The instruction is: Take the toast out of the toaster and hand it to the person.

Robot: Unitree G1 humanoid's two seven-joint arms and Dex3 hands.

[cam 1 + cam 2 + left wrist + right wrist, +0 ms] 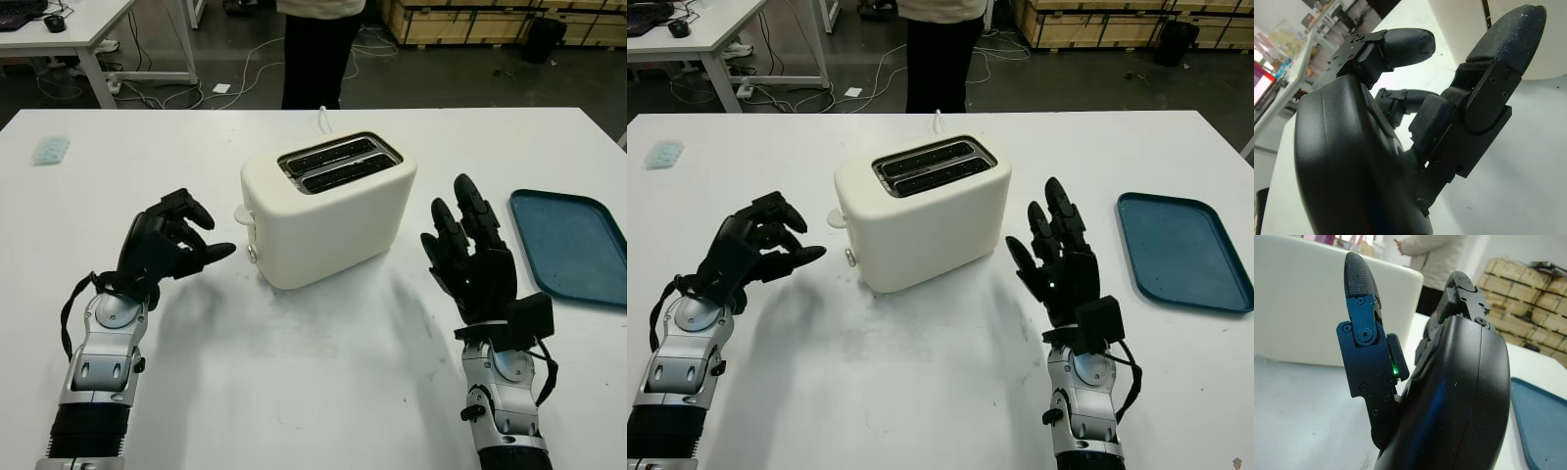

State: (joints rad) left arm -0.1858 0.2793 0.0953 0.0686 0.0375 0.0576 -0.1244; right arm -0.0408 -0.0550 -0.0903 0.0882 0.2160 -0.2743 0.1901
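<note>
- as i look down from the head camera, the white table (313, 392) takes up most of what i see, with the cream toaster (328, 211) standing near its middle, turned at a slant, its two slots (338, 164) facing up.
- i can't make out any toast in those slots from here; they read dark, and i can't tell whether anything sits down inside.
- a person (318, 49) in dark trousers stands at the far edge of the table, behind the toaster.
- the blue tray (568, 245) lies flat on the table off to my right side, well apart from the toaster.
- my right hand (470, 257) stands up just beside the toaster's right end, palm toward it, fingers stretched upward, holding nothing and not touching the toaster as far as i can see.
- my left hand (171, 245) hangs near the toaster's left end, fingers curled inward around nothing, thumb pointing toward the toaster with a gap between.
- the right wrist view gives me the toaster's cream wall (1312, 303) close by beyond the raised thumb (1359, 281), plus the person's pale top (1435, 259) and stacked wooden pallets (1528, 279) behind.
- the left wrist view shows the curled fingers (1400, 44) up close, nothing between them, and the toaster's base (1542, 49) just beyond.
- a small pale blue object (49, 150) lies near the table's far left edge; too small to identify.
- a lever knob (241, 213) sticks out of the toaster's left end.
</note>
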